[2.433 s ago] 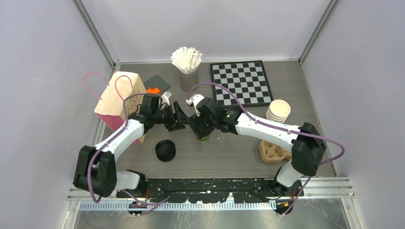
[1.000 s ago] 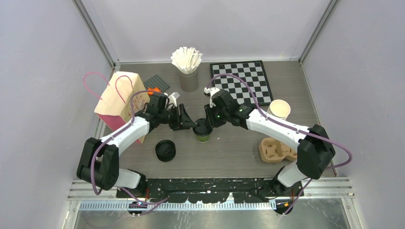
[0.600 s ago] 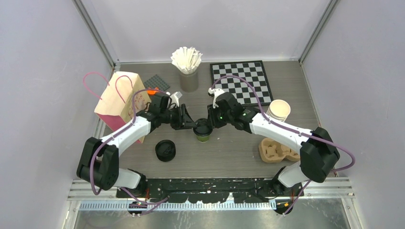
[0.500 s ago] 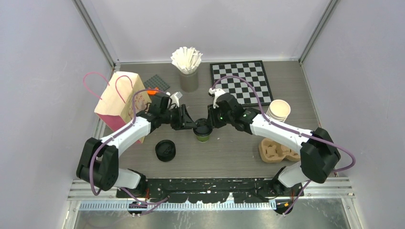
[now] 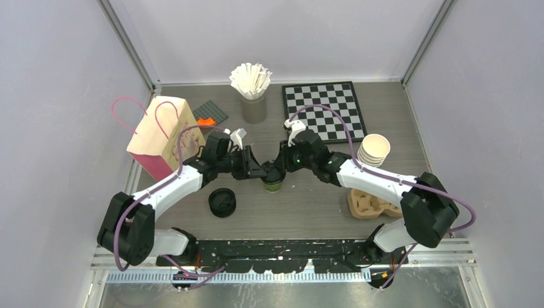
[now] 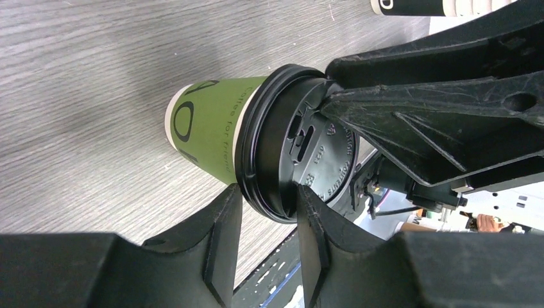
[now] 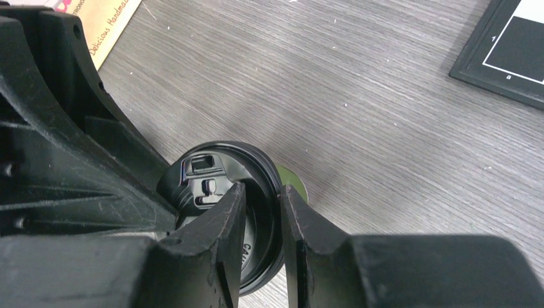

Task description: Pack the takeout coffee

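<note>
Green coffee cup (image 6: 212, 135) stands upright on the table (image 5: 301, 212), and both the left gripper (image 6: 268, 192) and right gripper (image 7: 263, 188) are clamped on the rim of its black lid (image 6: 308, 154), one from each side

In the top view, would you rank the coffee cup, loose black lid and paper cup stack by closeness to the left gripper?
1. Coffee cup, pinched by the left gripper.
2. Loose black lid, front left.
3. Paper cup stack, far right.
</note>
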You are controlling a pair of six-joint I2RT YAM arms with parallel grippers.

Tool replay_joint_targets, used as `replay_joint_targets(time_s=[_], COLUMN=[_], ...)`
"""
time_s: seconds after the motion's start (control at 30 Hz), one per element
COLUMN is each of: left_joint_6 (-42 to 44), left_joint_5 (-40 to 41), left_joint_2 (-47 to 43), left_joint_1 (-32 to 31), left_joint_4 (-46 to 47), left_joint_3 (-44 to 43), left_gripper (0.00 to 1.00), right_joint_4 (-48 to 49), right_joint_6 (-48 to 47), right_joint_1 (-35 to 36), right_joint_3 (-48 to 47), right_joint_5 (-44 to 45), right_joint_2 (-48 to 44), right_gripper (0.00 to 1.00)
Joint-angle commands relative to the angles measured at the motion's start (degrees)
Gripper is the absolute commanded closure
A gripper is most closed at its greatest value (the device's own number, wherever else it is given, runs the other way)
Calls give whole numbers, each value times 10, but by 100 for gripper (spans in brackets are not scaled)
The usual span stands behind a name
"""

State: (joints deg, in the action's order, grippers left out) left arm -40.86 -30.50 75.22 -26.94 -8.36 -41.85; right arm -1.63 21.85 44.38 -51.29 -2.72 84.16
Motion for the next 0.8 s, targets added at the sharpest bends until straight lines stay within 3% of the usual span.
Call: replay_joint_targets(time_s=[0.0, 0.23, 0.4, 0.77], left_joint_6=[-6, -34, -27, 3], left_joint_5=[36, 39, 84, 98], left_joint_2=[13, -29, -56, -4], left_joint_1=[-35, -41, -40, -35], left_joint_4=[-34, -33, -73, -100], left_joint_3=[35, 23, -16, -91], left_gripper=[64, 62, 54, 50], right_joint_4=[-108, -125, -140, -156], right_joint_6=[0, -29, -51, -67], right_joint_1=[6, 6, 6, 6], right_joint_3=[30, -8, -28, -49], right_joint_5=[-16, -32, -41, -47], right_joint_2=[61, 42, 40, 30], right_gripper=[69, 67, 66, 63])
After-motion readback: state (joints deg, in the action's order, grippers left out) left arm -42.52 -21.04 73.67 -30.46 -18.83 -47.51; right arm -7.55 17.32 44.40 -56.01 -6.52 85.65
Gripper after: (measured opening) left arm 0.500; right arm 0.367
